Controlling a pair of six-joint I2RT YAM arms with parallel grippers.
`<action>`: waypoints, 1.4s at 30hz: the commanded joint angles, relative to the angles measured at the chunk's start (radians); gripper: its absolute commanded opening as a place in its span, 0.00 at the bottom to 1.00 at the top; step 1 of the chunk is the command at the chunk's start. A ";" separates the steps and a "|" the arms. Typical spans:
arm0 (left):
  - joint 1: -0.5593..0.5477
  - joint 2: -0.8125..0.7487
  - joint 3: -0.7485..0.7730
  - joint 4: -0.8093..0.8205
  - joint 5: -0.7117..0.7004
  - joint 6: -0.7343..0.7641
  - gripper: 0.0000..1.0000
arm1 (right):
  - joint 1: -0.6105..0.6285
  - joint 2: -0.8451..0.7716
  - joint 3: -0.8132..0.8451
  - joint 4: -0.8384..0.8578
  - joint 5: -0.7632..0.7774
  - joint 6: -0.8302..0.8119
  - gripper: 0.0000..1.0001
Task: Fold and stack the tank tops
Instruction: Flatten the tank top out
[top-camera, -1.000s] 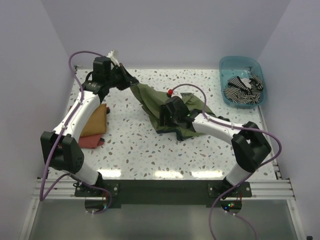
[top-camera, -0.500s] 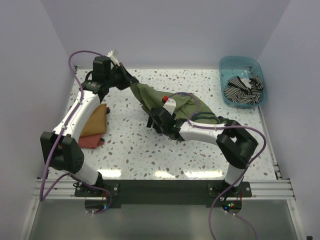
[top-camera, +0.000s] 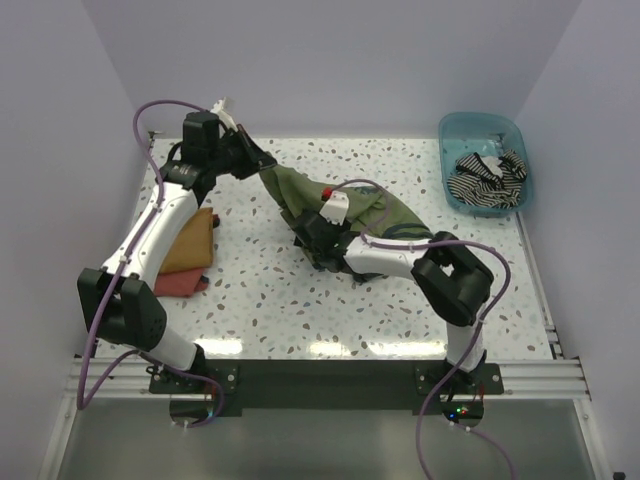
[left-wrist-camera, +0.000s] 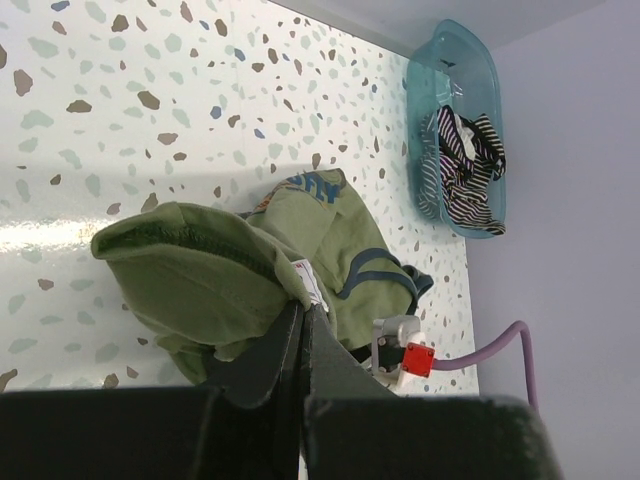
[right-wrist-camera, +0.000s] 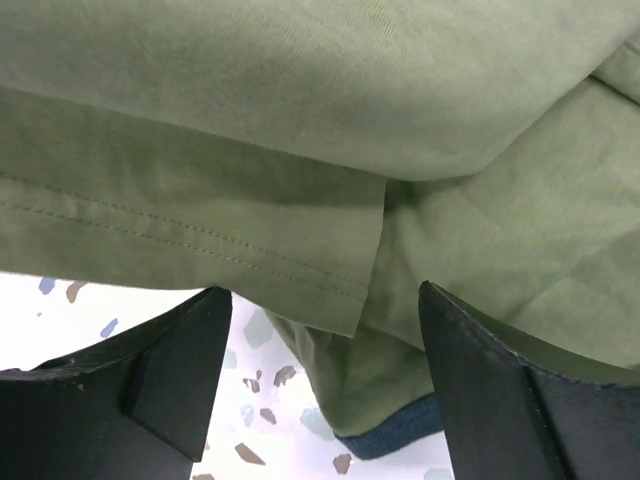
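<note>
- The left fingers (left-wrist-camera: 262, 365) are pinched shut on an edge of the olive-green tank top (left-wrist-camera: 215, 265). They hold that edge up off the desk (left-wrist-camera: 120, 90) toward the far left, and the rest of the shirt trails down to the right onto the speckled surface. Lifting one end probably helps draw the bunching out so the cloth can be spread flat.
- The right fingers (right-wrist-camera: 180, 370) stand wide apart with nothing between the pads. They are low over the desk at the near edge of the green heap.
- A stitched hem corner (right-wrist-camera: 340, 290) sits just ahead of that gap, with the navy trim (right-wrist-camera: 395, 440) beyond it. I judge the fingers are placed to close on this corner, giving a second hold opposite the raised one.
- The shirt is crumpled, its chest print (left-wrist-camera: 305, 187) only partly showing, so folding proper looks not yet begun.
- Several layers overlap at the hem, so a pinch there could catch more than one.
- The striped tank top (top-camera: 487, 172) lies bunched in the teal tub (top-camera: 480, 125) at the far right corner, well apart from both arms and untouched.
- At the left edge lie a mustard folded cloth (top-camera: 190, 240) and a rust-red cloth (top-camera: 178, 284) touching it, probably where the stack belongs.
</note>
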 joint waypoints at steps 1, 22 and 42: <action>0.007 -0.050 0.041 0.018 0.015 -0.005 0.00 | -0.019 0.026 0.069 -0.020 0.086 -0.015 0.76; 0.022 -0.247 0.263 -0.126 -0.315 0.110 0.00 | -0.130 -0.546 0.395 -0.627 0.026 -0.567 0.00; 0.021 -0.227 0.460 -0.039 -0.287 0.102 0.00 | -0.230 -0.607 0.660 -0.480 -0.244 -0.949 0.00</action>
